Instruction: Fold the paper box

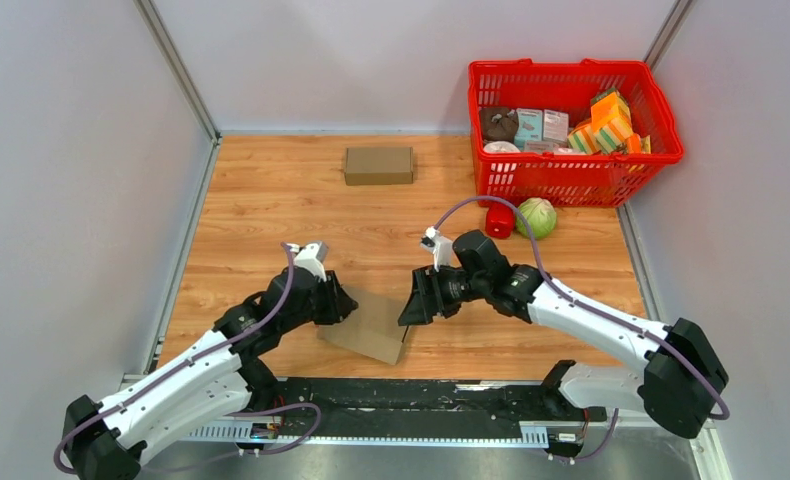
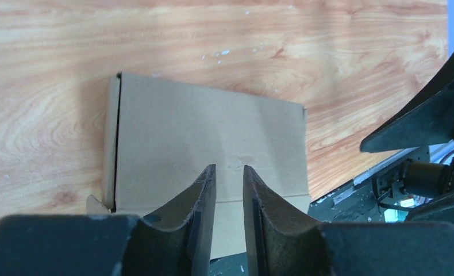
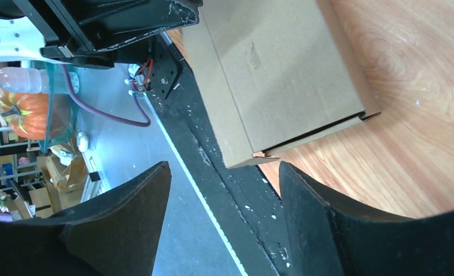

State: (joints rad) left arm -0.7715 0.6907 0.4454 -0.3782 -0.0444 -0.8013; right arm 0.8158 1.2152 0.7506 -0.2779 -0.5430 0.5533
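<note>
**Top view.** We find the paper box point(image 1: 364, 330) lying flat at the near edge of the table point(image 1: 271, 200), a little left of centre, with its near corner just short of the black rail point(image 1: 421, 405). The left gripper point(image 1: 343, 303) sits at the box's left end and the right gripper point(image 1: 411, 298) at its right end. The middle of the table is open board. A second carton point(image 1: 378, 165) lies by the far edge. A red basket point(image 1: 571, 185) fills the far right corner, with a red object point(image 1: 499, 220) and a cabbage point(image 1: 537, 216) just in front of it.

**Left wrist view.** The left gripper point(image 2: 229, 168) hangs over the box point(image 2: 213, 126), its jaws slightly apart with nothing between them. A narrow side flap runs along the box's left edge. Bare wood lies beyond.

**Right wrist view.** The right gripper point(image 3: 224, 167) stands wide apart and empty. The box point(image 3: 282, 63) lies ahead of it, its corner near the rail point(image 3: 213, 149), with a slit showing along its near end.
</note>
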